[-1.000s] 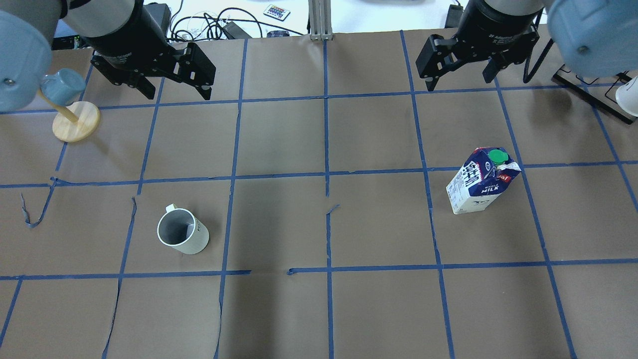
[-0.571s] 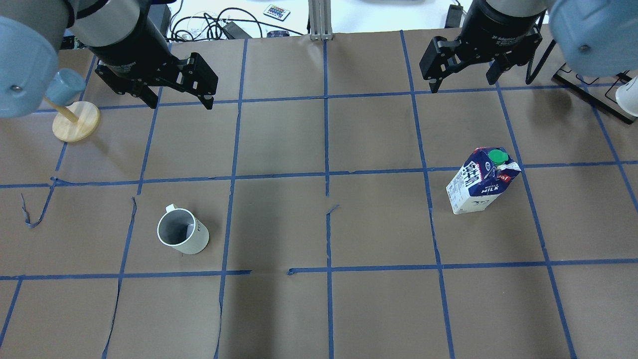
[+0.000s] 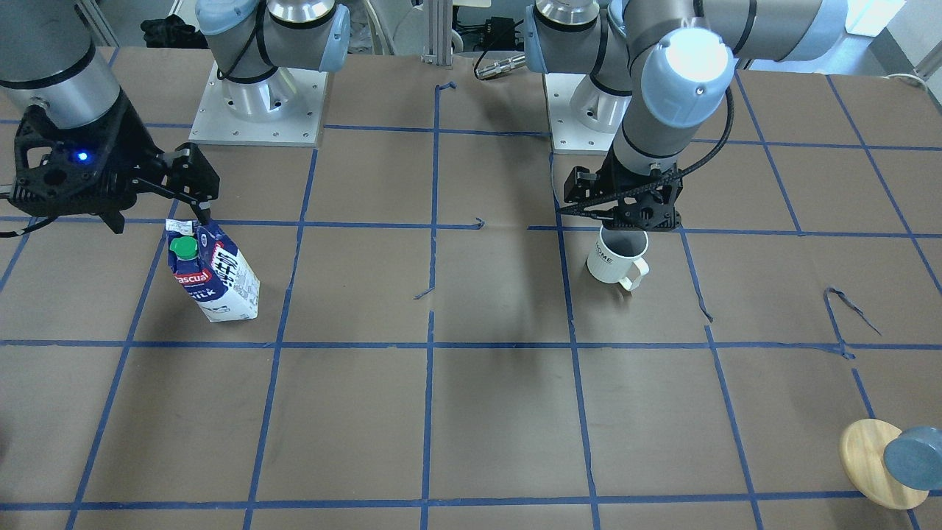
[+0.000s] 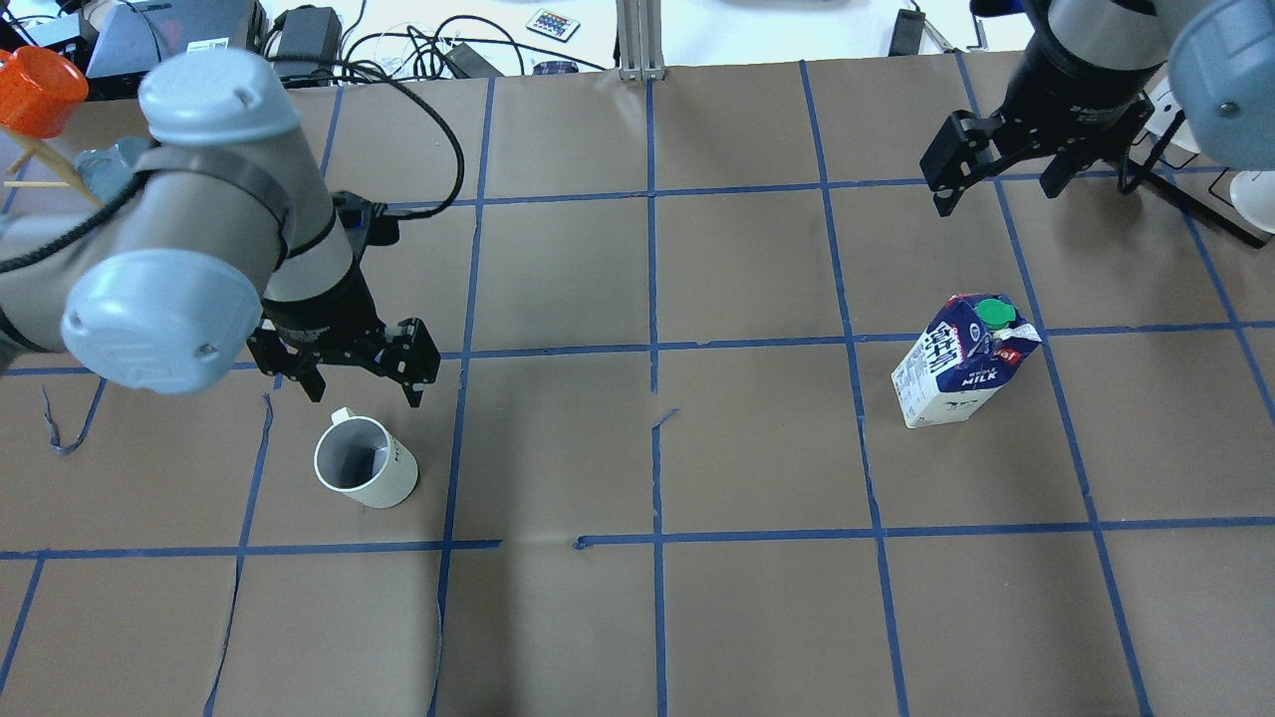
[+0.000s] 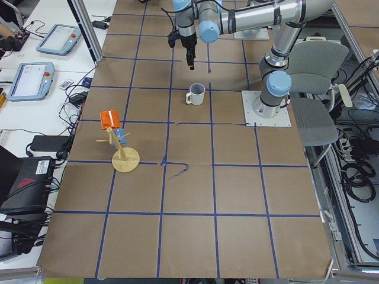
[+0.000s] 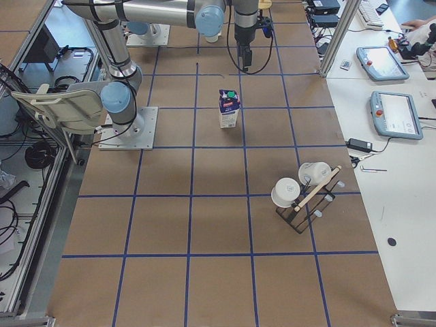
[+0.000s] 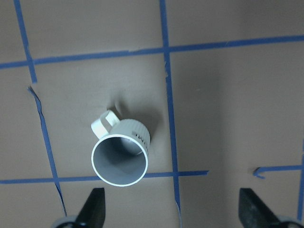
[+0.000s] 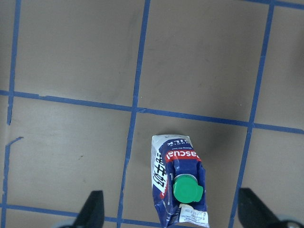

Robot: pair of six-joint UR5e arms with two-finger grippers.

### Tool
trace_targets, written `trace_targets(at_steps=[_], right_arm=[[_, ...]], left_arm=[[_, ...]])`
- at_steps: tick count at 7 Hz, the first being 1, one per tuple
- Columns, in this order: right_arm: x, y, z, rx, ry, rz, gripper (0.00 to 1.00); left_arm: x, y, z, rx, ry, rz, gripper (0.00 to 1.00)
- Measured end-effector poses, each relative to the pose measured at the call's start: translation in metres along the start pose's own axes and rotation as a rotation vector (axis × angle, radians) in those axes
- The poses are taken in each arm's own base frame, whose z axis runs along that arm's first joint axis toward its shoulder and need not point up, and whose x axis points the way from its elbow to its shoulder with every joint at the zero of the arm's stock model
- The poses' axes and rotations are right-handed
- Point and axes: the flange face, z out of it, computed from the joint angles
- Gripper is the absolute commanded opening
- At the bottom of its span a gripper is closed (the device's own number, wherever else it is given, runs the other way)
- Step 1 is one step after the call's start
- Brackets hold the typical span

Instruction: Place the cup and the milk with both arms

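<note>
The white cup [image 4: 365, 463] stands upright on the brown table, handle to the far left; it also shows in the front view [image 3: 617, 258] and the left wrist view [image 7: 121, 154]. My left gripper [image 4: 364, 390] is open and empty, hovering just beyond and above the cup. The blue and white milk carton [image 4: 963, 360] with its green cap stands upright on the right, also seen in the right wrist view [image 8: 179, 183]. My right gripper [image 4: 996, 194] is open and empty, above the table beyond the carton, apart from it.
A wooden mug tree [image 5: 121, 151] with an orange cup [image 4: 40, 80] and a blue cup stands at the far left. A black rack [image 6: 303, 194] with white cups stands at the far right. Blue tape lines grid the table. The arm bases [image 3: 257, 103] are behind.
My left arm has swung from the far left of the table down to just beyond the cup. My right gripper has shifted right and slightly nearer. Both stay open; cup and carton have not moved.
</note>
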Motion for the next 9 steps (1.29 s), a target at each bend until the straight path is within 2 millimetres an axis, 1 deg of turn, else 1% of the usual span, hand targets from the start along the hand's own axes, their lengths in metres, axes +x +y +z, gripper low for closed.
trace_targets(at_steps=[1,2,3,4,5,6,7,8,9], right_arm=[[0.014,0.004,0.025,-0.017,-0.005,0.013,1.0],[0.022,0.011,0.054,-0.025,-0.001,0.027,1.0],[0.026,0.02,0.083,-0.047,-0.008,0.038,1.0],[0.029,0.029,0.104,-0.073,-0.022,0.046,1.0],[0.031,0.037,0.118,-0.096,-0.031,0.052,0.98],[0.032,0.042,0.127,-0.116,-0.033,0.056,0.89],[0.033,0.045,0.131,-0.127,-0.032,0.057,0.79],[0.033,0.047,0.131,-0.133,-0.034,0.058,0.61],[0.033,0.047,0.132,-0.136,-0.036,0.053,0.49]], left_arm=[[0.001,0.001,0.039,-0.014,-0.004,-0.011,0.68],[0.001,-0.001,0.063,-0.017,-0.005,-0.019,0.19],[0.001,-0.004,0.079,-0.029,-0.004,-0.025,0.0],[0.0,-0.007,0.087,-0.039,-0.003,-0.031,0.0],[-0.001,-0.008,0.09,-0.043,-0.003,-0.034,0.0],[-0.002,-0.009,0.09,-0.041,-0.003,-0.044,0.0],[-0.002,-0.013,0.085,-0.03,-0.004,-0.086,0.0],[-0.003,-0.021,0.073,-0.011,-0.003,-0.169,0.0],[-0.001,-0.035,0.054,0.003,0.01,-0.271,0.0]])
